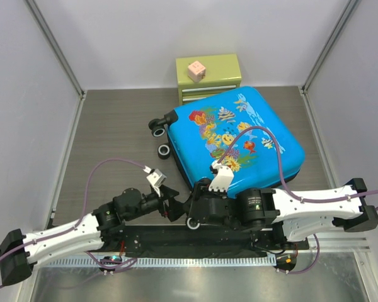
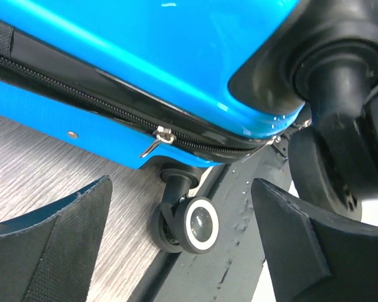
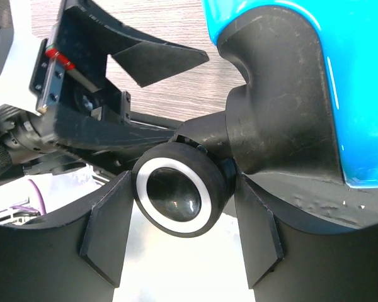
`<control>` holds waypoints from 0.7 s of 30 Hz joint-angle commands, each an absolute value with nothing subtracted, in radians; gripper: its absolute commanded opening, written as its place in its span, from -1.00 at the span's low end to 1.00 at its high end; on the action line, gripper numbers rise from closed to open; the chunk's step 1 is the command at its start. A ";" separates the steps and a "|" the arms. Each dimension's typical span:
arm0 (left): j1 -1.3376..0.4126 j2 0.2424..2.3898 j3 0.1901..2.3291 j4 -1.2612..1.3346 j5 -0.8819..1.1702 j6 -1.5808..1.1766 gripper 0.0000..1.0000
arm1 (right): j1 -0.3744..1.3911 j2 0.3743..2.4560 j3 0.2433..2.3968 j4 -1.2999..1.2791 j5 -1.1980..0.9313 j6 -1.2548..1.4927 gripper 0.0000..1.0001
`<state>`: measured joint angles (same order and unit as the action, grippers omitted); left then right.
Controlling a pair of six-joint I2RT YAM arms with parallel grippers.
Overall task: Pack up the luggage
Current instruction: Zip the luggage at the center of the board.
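Observation:
The luggage [image 1: 236, 139], a bright blue hard-shell case with a fish print, lies closed and flat on the table. Its zip is shut, and the pull [image 2: 157, 138] hangs at the near side. My right gripper [image 1: 195, 216] is at the case's near corner. In the right wrist view it [image 3: 184, 189] is shut on a black, white-ringed wheel [image 3: 179, 196], one finger on each side. My left gripper [image 1: 174, 204] stands open just left of that corner. In the left wrist view it [image 2: 181, 195] holds nothing, and another wheel [image 2: 198, 224] sits ahead between its fingers [image 2: 57, 239].
A small green drawer chest [image 1: 208, 77] with a pink cube [image 1: 196, 70] on top stands behind the luggage. Two more wheels [image 1: 157, 128] stick out at the case's far left end. A black strip [image 1: 195, 236] runs along the table's near edge by the arm bases.

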<state>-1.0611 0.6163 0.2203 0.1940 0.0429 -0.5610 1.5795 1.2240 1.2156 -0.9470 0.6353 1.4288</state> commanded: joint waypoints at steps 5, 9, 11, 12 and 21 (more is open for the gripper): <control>-1.071 0.661 0.147 0.362 0.090 -0.384 0.55 | 1.551 1.178 1.278 -0.943 0.715 1.417 -0.81; -1.069 0.707 0.126 0.454 0.095 -0.312 0.53 | 1.551 1.163 1.276 -0.943 0.716 1.425 -0.82; -1.071 0.721 0.107 0.507 0.080 -0.292 0.53 | 1.552 1.160 1.272 -0.943 0.713 1.434 -0.84; -1.071 0.736 0.104 0.547 0.071 -0.272 0.53 | 1.549 1.161 1.273 -0.943 0.710 1.436 -0.85; -1.071 0.839 0.092 0.736 0.020 -0.219 0.43 | 1.551 1.195 1.298 -0.943 0.695 1.427 -0.87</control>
<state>-1.0668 0.8127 0.0925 0.5617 0.0628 -0.2771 1.5665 1.2194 1.2224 -0.9516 0.6094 1.4250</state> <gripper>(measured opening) 0.727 0.656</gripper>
